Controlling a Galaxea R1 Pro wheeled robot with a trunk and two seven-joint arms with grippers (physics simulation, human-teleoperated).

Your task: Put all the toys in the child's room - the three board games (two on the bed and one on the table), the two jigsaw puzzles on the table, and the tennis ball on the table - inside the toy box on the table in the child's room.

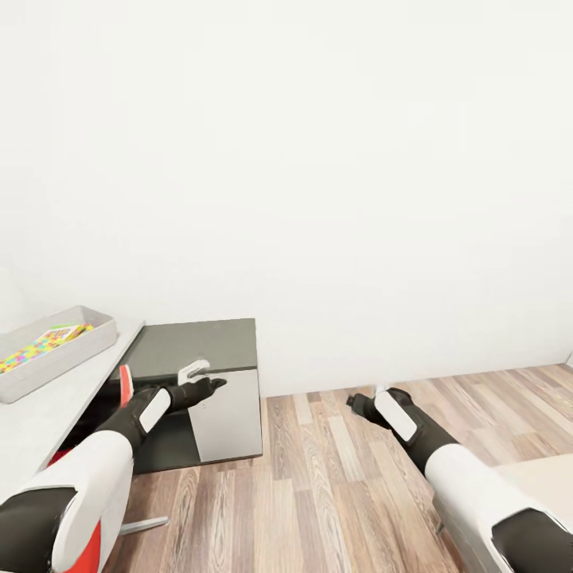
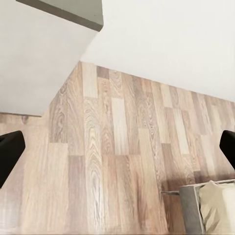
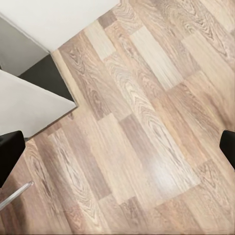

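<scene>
**Robot faces bare wall, both claws empty over plank floor**

Beside the pale desk, the robot stood facing a plain white wall (image 1: 318, 159), its two arms held out low over the wood-plank floor (image 1: 342, 477). At the head camera's far left, the toy box (image 1: 79, 350) sat on the table (image 1: 48, 414), and a jigsaw puzzle (image 1: 36, 348) of yellow, green, pink and blue pieces lay inside it (a green-edged sliver at the puzzle's far end could not be identified). Next to the table stood the lower dark grey cabinet (image 1: 199, 350), its white door (image 1: 227, 414) facing the room.

The left gripper (image 1: 208, 387) hung in front of that cabinet door, grasping nothing. In the left wrist camera, its dark fingertips (image 2: 10, 154) sat spread wide at either edge of the frame, bare planks between them, with a corner of the bed (image 2: 210, 205) and its beige mattress beyond.

The right gripper (image 1: 360, 404) hovered over open floor, well apart from the left one. The right wrist camera showed its fingertips (image 3: 10, 154) likewise parted and empty, with floorboards and the cabinet's white side (image 3: 29, 107) ahead of them. A red seat edge (image 1: 125, 383) showed beside the left forearm, under the desk's rim.
</scene>
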